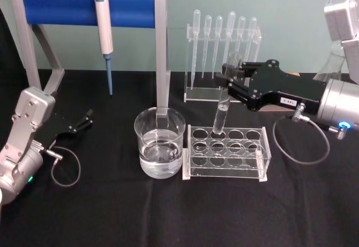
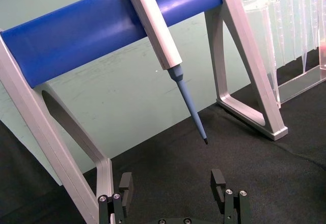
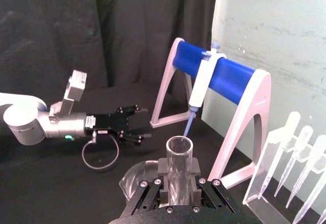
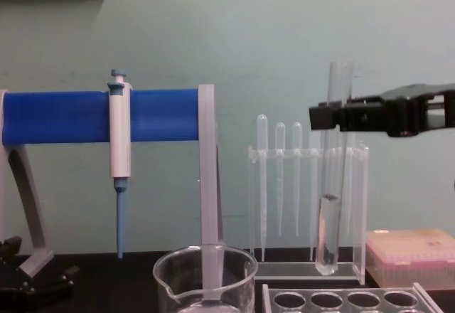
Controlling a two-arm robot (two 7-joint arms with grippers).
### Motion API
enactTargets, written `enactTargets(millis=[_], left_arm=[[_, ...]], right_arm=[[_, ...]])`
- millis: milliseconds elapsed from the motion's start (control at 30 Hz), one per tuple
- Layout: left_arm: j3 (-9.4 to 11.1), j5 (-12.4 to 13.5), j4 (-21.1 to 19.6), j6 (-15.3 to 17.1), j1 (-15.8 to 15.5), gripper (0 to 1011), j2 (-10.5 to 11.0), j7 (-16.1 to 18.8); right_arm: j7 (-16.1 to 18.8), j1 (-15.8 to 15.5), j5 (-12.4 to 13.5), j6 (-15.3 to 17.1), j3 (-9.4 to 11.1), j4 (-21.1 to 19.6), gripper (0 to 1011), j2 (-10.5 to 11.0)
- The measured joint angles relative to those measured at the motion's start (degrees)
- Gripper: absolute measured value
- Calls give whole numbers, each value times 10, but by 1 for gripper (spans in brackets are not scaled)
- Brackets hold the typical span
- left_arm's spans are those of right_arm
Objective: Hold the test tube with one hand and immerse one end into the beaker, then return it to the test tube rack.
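Observation:
The test tube (image 1: 222, 109) hangs nearly upright with its rounded bottom just above a back hole of the clear rack (image 1: 227, 168). My right gripper (image 1: 229, 78) is shut on the tube near its open rim. The chest view has the tube (image 4: 330, 206) clear of the rack top, held by the right gripper (image 4: 330, 116). From the right wrist, the tube (image 3: 179, 158) stands between the black fingers (image 3: 162, 169). The beaker (image 1: 160, 143), part full of clear liquid, stands left of the rack. My left gripper (image 1: 87, 118) rests open at the far left, also seen as the left gripper (image 2: 173, 183).
A blue-barred stand (image 1: 90, 7) at the back left carries a white-and-blue pipettor (image 1: 104, 31). Behind the rack, a clear holder (image 1: 221, 62) has several thin pipettes. A pink box (image 4: 412, 256) sits at the right. Black cloth covers the table.

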Motion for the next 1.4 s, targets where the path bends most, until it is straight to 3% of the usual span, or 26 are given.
enactTargets(millis=[567,1400], left_arm=[[0,0,0,0,0,1000,0,0],[0,0,0,0,0,1000,0,0]], right_arm=[[-15,17,16,3,-4,-15,225,10],[-17,19,17,5,-8,-15,226,11]])
